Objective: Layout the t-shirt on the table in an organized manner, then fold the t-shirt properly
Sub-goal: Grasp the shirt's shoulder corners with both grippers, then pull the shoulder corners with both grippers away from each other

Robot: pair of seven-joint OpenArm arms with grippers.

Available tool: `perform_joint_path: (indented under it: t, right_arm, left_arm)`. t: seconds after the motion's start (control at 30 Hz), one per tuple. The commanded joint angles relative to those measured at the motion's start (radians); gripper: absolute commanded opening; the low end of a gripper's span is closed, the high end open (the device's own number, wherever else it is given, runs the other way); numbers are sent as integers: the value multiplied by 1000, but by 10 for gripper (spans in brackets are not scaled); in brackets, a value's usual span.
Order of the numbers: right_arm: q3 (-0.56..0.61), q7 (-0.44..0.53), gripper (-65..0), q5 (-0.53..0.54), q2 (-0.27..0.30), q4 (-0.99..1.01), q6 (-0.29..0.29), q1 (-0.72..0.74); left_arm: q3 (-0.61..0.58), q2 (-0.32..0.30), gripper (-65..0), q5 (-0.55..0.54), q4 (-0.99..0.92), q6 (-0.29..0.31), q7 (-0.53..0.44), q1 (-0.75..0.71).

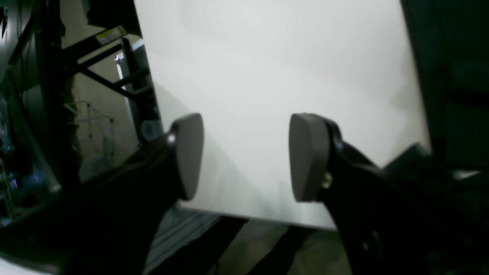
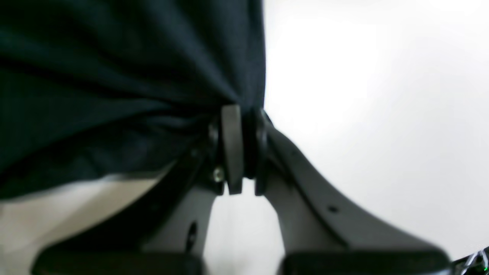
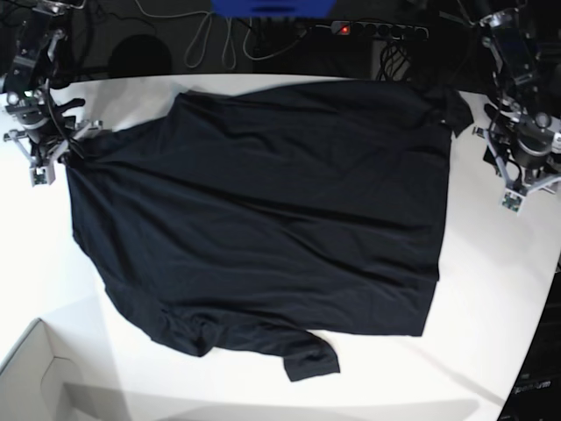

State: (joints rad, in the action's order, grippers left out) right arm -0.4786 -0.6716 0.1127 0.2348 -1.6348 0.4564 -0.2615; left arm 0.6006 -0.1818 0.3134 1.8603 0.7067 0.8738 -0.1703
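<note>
The t-shirt point(image 3: 263, 219) lies spread on the desk point(image 3: 491, 298), its long axis running ten to four o'clock, right fingers point(image 2: 232, 149) clamped on its ten o'clock corner, left fingers point(image 1: 309, 156) apart, empty, beside its two o'clock corner.

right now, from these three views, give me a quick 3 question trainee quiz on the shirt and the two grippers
1. True or false: the right gripper is pinching an edge of the t-shirt.
2. What lies between the left gripper's pads? A) black cloth B) nothing, only bare table behind C) a box corner
3. Fill in: in the base view a white ____ corner sits at bottom left.

Key: 1 true; 2 B; 3 box
</note>
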Motion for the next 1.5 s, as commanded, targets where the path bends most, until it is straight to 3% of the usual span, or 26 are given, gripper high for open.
perform_joint_path:
  t: [0.0, 0.23, 0.4, 0.57, 0.8, 0.9, 1.07, 1.47]
  right_arm:
    - [-1, 17, -630, 8, 19, -14, 2, -11]
    - [-4, 17, -404, 8, 38, -15, 2, -32]
    - [-130, 17, -326, 9, -1, -46, 2, -25]
    - [-168, 17, -315, 9, -27, -127, 2, -55]
    - [-165, 17, -315, 11, -70, -187, 3, -78]
    - [-142, 17, -315, 11, -84, -187, 28, -94]
    - [-101, 17, -315, 9, -87, -221, 146, -137]
    - [57, 25, -318, 9, -87, -275, 157, -246]
  left_arm:
    - [6, -3, -309, 5, 14, -9, -11, 7]
    - [34, 58, -305, 3, 23, -9, 22, -44]
    - [141, 123, -202, -128, 20, -9, 120, -79]
    - [184, 143, -129, -288, 55, -9, 193, -159]
    - [262, 244, -126, -438, 112, -9, 198, -240]
    - [284, 295, -126, -469, 121, -9, 198, -242]
    - [310, 316, -126, -509, 114, -9, 198, -234]
    - [301, 333, -129, -503, 23, -9, 196, -159]
